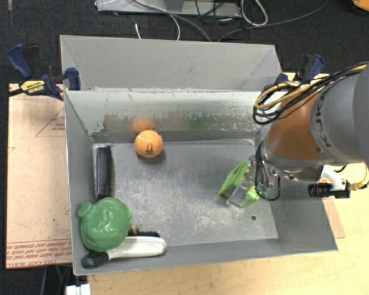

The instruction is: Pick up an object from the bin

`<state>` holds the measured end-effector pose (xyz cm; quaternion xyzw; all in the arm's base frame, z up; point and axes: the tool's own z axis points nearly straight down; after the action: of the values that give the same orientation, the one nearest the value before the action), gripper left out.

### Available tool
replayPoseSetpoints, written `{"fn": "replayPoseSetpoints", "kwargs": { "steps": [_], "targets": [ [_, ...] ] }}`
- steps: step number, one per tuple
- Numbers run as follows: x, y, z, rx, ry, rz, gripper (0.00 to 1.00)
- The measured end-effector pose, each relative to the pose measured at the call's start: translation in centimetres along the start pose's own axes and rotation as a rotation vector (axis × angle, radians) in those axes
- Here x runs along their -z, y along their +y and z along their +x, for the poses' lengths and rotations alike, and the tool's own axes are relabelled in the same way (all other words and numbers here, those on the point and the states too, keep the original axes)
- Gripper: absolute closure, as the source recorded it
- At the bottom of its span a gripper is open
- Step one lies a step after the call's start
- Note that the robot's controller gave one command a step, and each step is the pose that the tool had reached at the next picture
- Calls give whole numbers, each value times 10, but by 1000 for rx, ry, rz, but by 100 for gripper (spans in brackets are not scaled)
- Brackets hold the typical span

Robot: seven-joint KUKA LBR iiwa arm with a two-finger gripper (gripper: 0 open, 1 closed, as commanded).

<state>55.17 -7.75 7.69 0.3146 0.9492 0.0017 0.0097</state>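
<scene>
— Which thing is it going for?

— I can't tell. The gripper's tip is small, bright green and angular, and it is tilted at the end of the arm at the right, close to the right wall. Something pale or clear sits at its lower end.

— And the gripper?

— The gripper (pixel 249 192) is low in the bin, with those green parts as its fingers. I can't tell whether it is open or closed, because the wrist and cables above hide part of it from where I stand.

— So how far along is the job?

— The arm is down in the bin, but I can't tell if the reach is done. The gripper looks to be near floor level, so I'd judge nothing is lifted yet. A sure hold and the lift out are what's left.

— Is anything crowding it?

— No. The ball (pixel 149 144) sits by the back wall, well apart. A dark bar (pixel 103 171) lies along the left wall. The green toy (pixel 104 223) fills the front left corner, with a white brush (pixel 138 246) touching it.
</scene>
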Motion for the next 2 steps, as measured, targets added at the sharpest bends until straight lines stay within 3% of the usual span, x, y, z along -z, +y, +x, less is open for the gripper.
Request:
{"fn": "replayPoseSetpoints", "kwargs": {
  "steps": [1, 2],
  "targets": [
    [0, 0, 0, 0, 0, 0, 100],
    [22, -1, 4, 2, 12, 6, 100]
  ]
}}
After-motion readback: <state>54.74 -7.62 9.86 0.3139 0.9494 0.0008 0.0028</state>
